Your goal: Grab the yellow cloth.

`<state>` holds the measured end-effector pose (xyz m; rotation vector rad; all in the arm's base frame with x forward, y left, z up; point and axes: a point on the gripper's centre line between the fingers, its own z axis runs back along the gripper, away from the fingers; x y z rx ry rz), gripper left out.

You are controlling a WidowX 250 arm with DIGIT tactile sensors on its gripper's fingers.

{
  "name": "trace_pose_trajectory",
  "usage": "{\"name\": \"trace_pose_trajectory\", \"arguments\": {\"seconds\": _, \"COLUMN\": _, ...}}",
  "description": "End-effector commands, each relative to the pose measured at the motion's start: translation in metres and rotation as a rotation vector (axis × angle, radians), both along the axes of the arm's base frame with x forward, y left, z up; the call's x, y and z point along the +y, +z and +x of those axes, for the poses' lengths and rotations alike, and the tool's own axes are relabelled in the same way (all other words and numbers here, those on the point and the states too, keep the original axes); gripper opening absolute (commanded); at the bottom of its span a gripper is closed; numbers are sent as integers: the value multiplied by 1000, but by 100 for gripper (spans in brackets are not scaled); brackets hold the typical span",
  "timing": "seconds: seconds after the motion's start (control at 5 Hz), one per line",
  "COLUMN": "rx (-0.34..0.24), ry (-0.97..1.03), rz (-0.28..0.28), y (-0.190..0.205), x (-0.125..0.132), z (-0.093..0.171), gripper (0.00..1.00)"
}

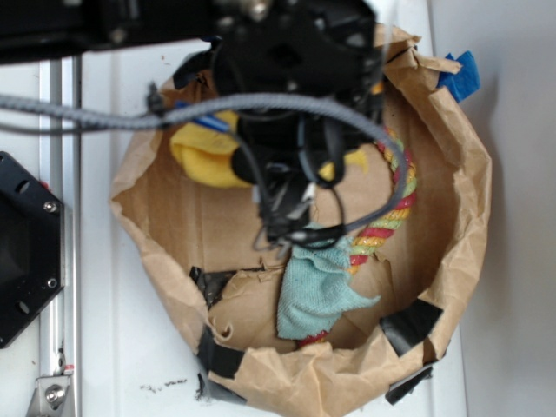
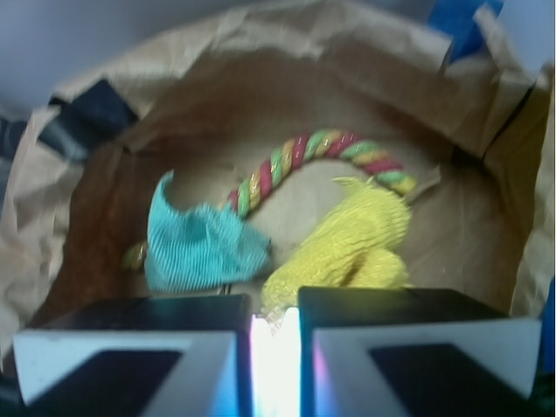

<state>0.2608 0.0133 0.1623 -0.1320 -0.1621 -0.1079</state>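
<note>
Fuzzy terry yellow cloth (image 2: pixel 356 239) lies in a crinkled matt paper bag (image 2: pixel 261 78).

Black arm reaches in from top, gripper (image 2: pixel 274 347) pointing down, its jaws nearly touching, nothing between them.

No readable text, labels, brands or numbers in either view

White table (image 1: pixel 130 95): carries one crumpled brown paper bag (image 1: pixel 452 174), rim rolled down, patched with black tape (image 1: pixel 408 323) near and blue tape (image 1: pixel 460 76) far right. Black robot base (image 1: pixel 26 248) at left, beside a metal rail (image 1: pixel 59 261)
</note>
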Motion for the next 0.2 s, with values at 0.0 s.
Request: {"name": "trace_pose_trajectory", "arguments": {"seconds": 0.0, "rx": -46, "ry": -8, "rz": 11, "y": 11, "x": -4, "z": 4, "gripper": 0}}
